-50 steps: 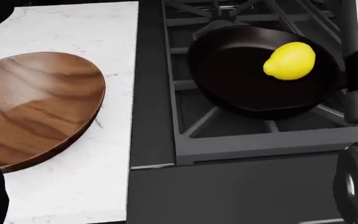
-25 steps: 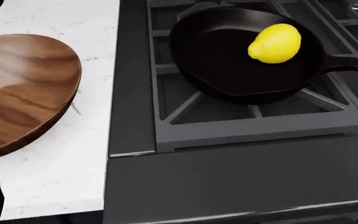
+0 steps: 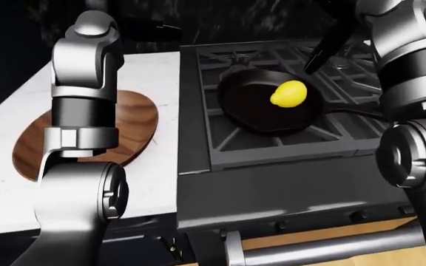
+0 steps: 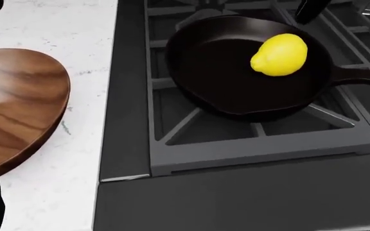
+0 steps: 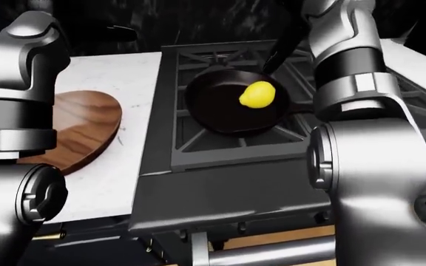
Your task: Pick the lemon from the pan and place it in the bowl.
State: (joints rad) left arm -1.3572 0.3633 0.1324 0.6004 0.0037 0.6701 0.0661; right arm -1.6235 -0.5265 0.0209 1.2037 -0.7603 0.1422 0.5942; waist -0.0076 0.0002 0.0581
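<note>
The yellow lemon (image 4: 279,54) lies in the right half of the black pan (image 4: 217,72), which sits on the stove grate with its handle (image 4: 365,74) pointing right. The wooden bowl (image 4: 18,106) rests on the white counter to the left, partly behind my left arm in the eye views. My right hand (image 3: 311,65) hangs above the pan's top right rim, its dark fingers (image 5: 276,52) stretched out and holding nothing, a short way above and right of the lemon. My left forearm (image 3: 85,83) stands upright over the bowl; its dark hand is lost against the dark wall.
Grey stove grates (image 4: 191,120) surround the pan, and a second burner lies to its right. The marble counter (image 4: 63,183) carries the bowl. The oven's bar handle (image 3: 324,249) runs below the stove's edge. A dark wall closes the top of the eye views.
The camera has moved, sliding bowl and pan leftward in the head view. My right arm has left the view's right edge, and its dark fingers now show at the top right above the pan.
</note>
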